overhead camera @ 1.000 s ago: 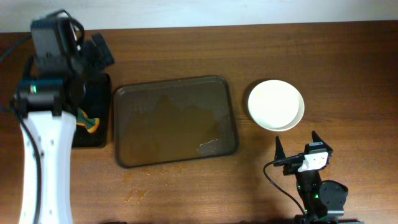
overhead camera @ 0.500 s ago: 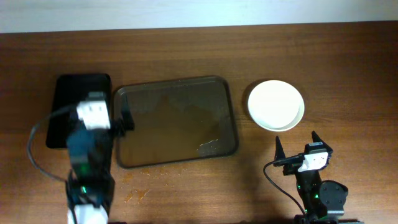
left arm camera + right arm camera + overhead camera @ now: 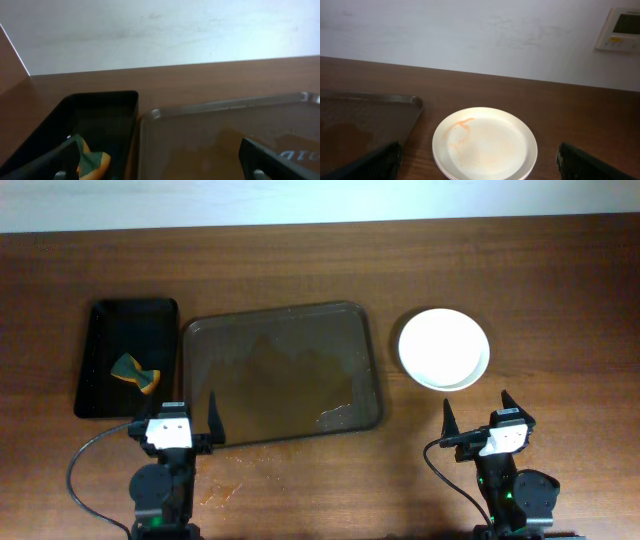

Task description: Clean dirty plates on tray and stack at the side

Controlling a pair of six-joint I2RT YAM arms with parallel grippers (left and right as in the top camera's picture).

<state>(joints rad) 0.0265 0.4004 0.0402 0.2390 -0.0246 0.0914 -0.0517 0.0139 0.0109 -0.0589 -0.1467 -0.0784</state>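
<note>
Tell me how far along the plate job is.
Done: plates sit stacked right of the tray, which holds none; sponge lies in the black bin. In hand: nothing, left gripper and right gripper open. Left: an orange smear on the top plate may need wiping.

Room to pass
Bare brown wooden counter (image 3: 405, 415) separates the large brown rectangular tray (image 3: 280, 375) from the stacked round white plates (image 3: 444, 348).

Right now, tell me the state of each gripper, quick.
Left gripper: open, holding nothing.
Right gripper: open, holding nothing.
</note>
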